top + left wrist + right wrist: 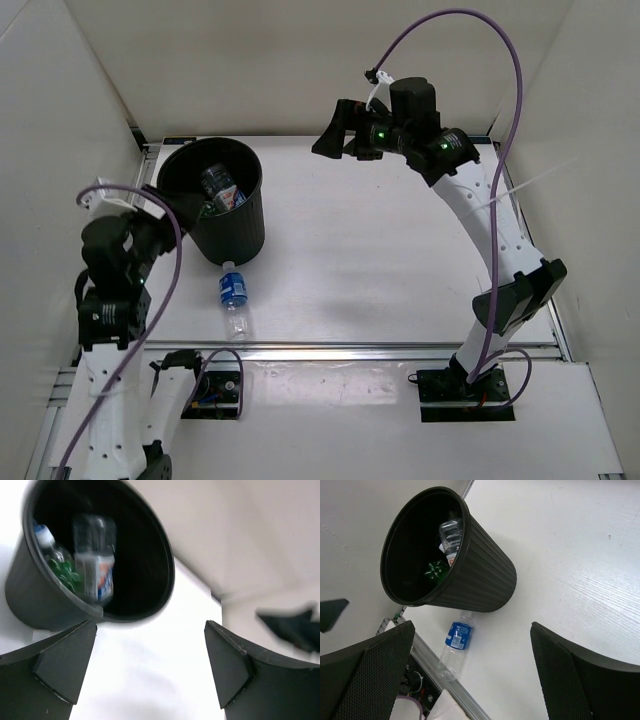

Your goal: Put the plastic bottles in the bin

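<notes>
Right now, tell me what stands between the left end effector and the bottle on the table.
Nothing visible does. The open left end effector hovers beside the bin, and the bottle lies at the near side of the bin's base. Only the bin's tall wall separates the bottle from the opening.

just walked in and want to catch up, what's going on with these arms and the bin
It's a clean-up job: bottles go into the black bin. A green bottle and a clear labelled bottle are already inside. One blue-label bottle lies on the table right beside the bin. The left gripper is open and empty by the bin's rim; the right gripper is open and empty too, held above the table's far side.
</notes>
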Motion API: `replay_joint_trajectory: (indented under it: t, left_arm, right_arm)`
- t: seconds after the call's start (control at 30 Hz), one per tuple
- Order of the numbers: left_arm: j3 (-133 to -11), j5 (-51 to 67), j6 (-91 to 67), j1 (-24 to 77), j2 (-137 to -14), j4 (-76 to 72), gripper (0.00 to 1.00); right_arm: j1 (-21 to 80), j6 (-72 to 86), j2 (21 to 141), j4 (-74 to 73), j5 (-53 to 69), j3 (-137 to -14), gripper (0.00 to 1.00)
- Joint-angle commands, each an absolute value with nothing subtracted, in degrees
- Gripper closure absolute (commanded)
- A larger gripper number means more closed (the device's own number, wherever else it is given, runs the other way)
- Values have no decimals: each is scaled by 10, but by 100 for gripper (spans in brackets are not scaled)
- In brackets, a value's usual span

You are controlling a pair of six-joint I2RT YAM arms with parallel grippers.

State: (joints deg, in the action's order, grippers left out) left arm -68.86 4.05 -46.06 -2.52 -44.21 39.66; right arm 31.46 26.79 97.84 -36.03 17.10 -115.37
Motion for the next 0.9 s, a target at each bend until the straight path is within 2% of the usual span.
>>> replay_joint_trajectory:
  t: [0.0,0.23,0.4,0.87]
  left_arm:
    - [-586,140,-409,-24,-405,388,0]
    - [-455,180,-350,3,-343,388,0]
    - [-395,207,-337,42,-396,393,0]
    - [-339,92,-342,114,-529,393,0]
  right_arm:
    - [309,262,965,-342,185,-1163,0]
    - [299,262,976,-342,201,-1168,0]
    - [299,262,988,-342,207,-1174,0]
    - [288,262,983,-342,207,-1167,0]
